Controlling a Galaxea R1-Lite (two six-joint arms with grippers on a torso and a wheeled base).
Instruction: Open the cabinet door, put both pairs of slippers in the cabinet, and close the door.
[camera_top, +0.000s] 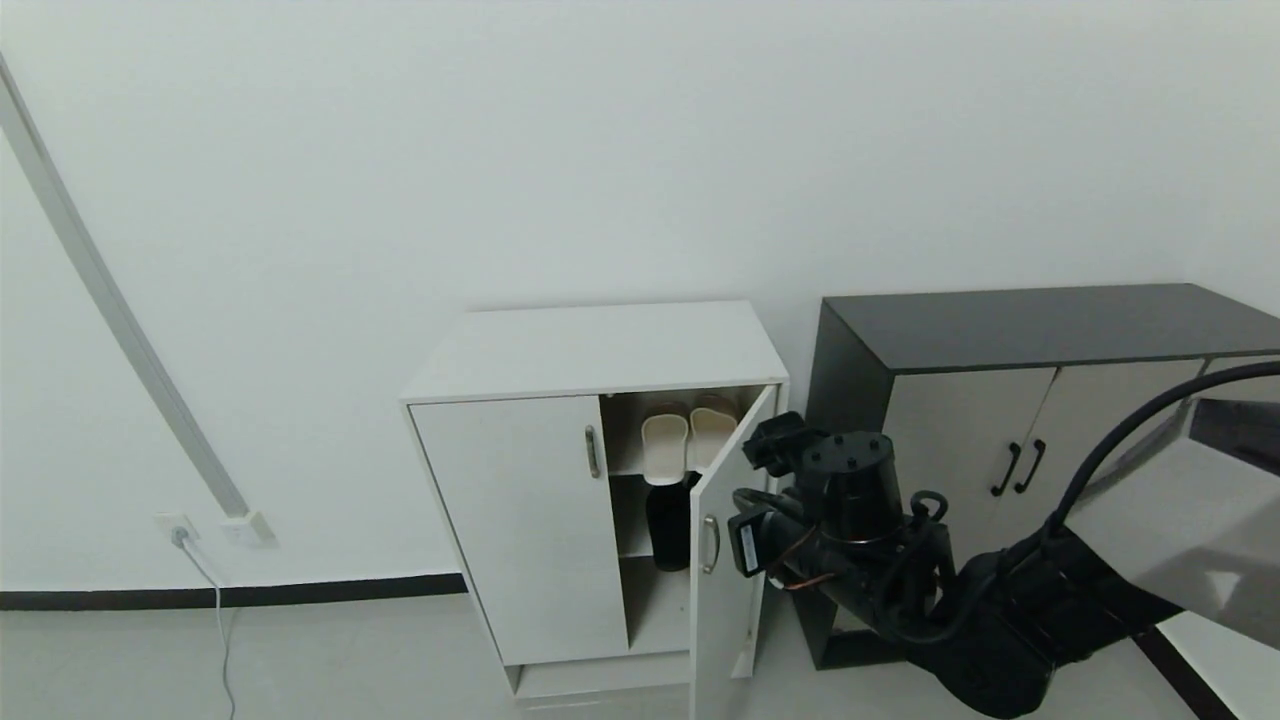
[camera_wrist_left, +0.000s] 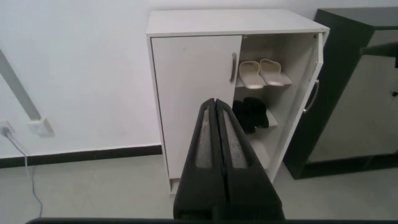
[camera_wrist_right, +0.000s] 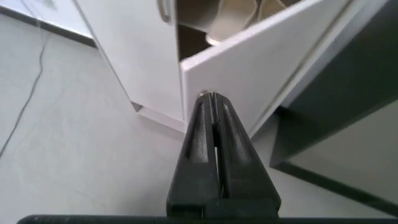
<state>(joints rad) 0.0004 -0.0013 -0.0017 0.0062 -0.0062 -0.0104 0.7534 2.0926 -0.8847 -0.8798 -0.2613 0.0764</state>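
White cabinet (camera_top: 590, 350), right door (camera_top: 725, 560) ajar: beige slippers (camera_top: 685, 440) on upper shelf, black slippers (camera_top: 670, 525) below. Right gripper (camera_wrist_right: 211, 102), fingers pressed together, at door's outer face; left gripper (camera_wrist_left: 216, 106) likewise closed.

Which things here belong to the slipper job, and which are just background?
Job: white cabinet; its open right door; beige slippers on the top shelf; black slippers on the shelf below; right gripper at the door's edge.
Background: black-topped cabinet; wall socket; cable.
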